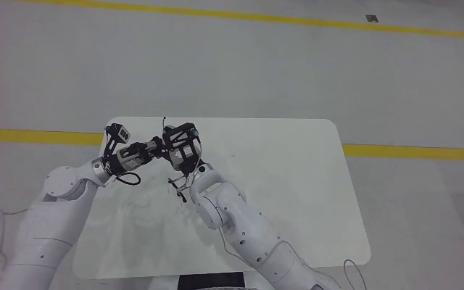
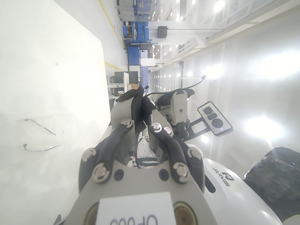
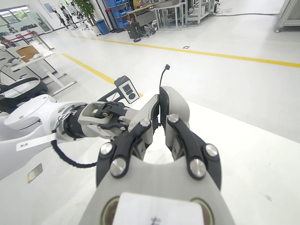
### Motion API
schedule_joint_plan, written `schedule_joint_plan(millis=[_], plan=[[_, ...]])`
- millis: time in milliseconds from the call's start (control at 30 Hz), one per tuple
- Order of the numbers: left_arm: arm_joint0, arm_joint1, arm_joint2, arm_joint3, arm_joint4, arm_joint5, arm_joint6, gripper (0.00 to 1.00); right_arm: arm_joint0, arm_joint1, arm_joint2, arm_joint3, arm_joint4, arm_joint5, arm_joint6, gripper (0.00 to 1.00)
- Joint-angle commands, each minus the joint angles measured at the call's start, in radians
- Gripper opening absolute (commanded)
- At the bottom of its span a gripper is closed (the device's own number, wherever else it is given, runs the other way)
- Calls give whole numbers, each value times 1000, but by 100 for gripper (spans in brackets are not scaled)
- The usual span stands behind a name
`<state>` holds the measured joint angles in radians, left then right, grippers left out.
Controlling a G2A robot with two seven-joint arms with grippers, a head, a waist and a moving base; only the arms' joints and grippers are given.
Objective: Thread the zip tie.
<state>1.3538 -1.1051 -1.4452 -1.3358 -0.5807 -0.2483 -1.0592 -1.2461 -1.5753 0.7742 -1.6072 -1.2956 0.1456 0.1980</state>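
Observation:
A thin black zip tie stands out past my right gripper, which is shut on it. The tie's square head points away from the table. My left gripper is shut on the same tie, pads pressed tight, right beside the right gripper. The strand runs on through the right fingers to its head. From above, both grippers meet over the left part of the white table, the left gripper against the right gripper, with the tie's end sticking up.
Two spare black zip ties lie on the table below the raised grippers. The table's right half is bare. A yellow floor line runs behind the table.

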Motion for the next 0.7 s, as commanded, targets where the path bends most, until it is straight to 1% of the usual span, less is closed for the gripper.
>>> schedule_joint_plan(millis=[0, 267, 667], plan=[[0, 0, 0, 0, 0, 0, 0, 0, -1, -1, 2, -1, 5, -6, -4, 0], [0, 0, 0, 0, 0, 0, 0, 0, -2, -5, 2, 2, 5, -25, 0, 0], [0, 0, 0, 0, 0, 0, 0, 0, -16, -6, 15, 0, -12, -25, 11, 0]])
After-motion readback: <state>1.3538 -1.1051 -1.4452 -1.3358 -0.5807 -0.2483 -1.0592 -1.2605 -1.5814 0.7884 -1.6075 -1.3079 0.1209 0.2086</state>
